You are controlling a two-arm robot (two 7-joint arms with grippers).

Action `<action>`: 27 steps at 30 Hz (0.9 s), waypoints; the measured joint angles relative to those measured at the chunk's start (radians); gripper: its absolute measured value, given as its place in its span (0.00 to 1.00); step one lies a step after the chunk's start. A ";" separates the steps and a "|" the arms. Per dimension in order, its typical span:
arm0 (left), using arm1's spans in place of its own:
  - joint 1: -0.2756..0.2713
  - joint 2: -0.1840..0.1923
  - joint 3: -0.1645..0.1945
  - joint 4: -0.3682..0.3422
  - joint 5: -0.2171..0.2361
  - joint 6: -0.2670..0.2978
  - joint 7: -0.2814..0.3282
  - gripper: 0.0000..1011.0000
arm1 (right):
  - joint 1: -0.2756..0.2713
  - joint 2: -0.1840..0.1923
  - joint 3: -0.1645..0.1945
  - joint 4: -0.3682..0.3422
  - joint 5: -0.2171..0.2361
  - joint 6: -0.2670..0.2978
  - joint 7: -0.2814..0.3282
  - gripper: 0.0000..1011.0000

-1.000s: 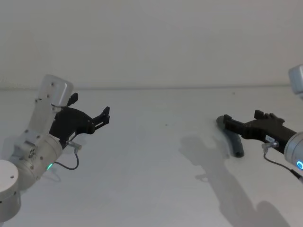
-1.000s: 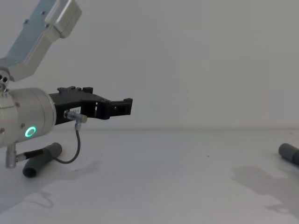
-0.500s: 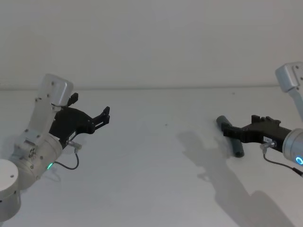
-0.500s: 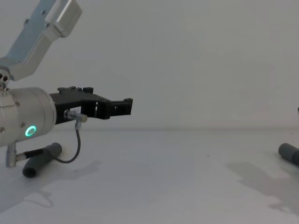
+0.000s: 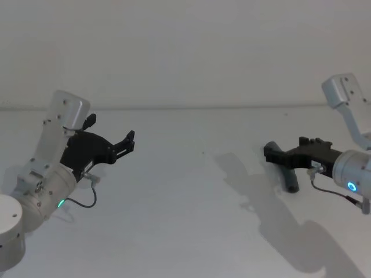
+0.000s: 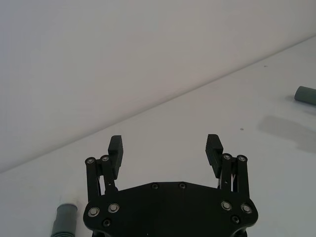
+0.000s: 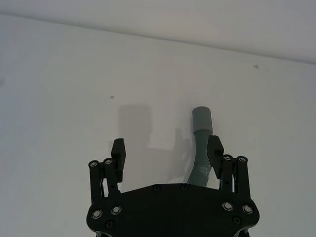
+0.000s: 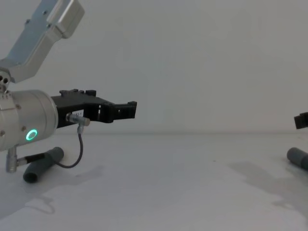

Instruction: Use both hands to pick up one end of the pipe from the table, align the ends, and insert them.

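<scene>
Nearest, on the left side of the white surface [image 8: 163, 192], one dark grey pipe piece [image 8: 43, 165] lies flat, its open end toward the near edge; the left wrist view shows its cuff end [image 6: 65, 220] below the gripper body. The left gripper [image 5: 110, 131] hangs in the air above and beyond this piece, well clear of it, pointing toward the far edge and a little to the right, with its fingers [image 6: 116, 147] spread wide apart and nothing between them. A thin black cable [image 8: 77, 155] loops down from its silver wrist, where a green ring light [image 8: 31, 135] glows.

On the right side, the second pipe piece [image 5: 290, 179] lies flat, angled, with its smooth cuff [image 7: 202, 118] toward the far edge. The right gripper [image 5: 285, 147] hovers over it, pointing left across the surface, its jaws apart and empty; from the right wrist the piece shows between the two fingers, close to the right one. From the chest, the gripper's tip [image 8: 302, 120] sits above the piece [image 8: 298, 158], apart from it
</scene>
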 joint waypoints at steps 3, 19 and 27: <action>0.000 0.000 0.000 0.000 0.000 0.000 0.000 0.99 | 0.026 -0.008 -0.015 0.038 -0.009 -0.009 0.005 0.99; 0.000 0.000 0.000 0.000 0.000 0.001 0.000 0.99 | 0.113 -0.039 -0.064 0.172 -0.043 -0.046 0.018 0.99; 0.000 0.000 0.000 0.000 0.000 0.001 0.000 0.99 | 0.118 -0.044 -0.066 0.186 -0.048 -0.050 0.019 0.99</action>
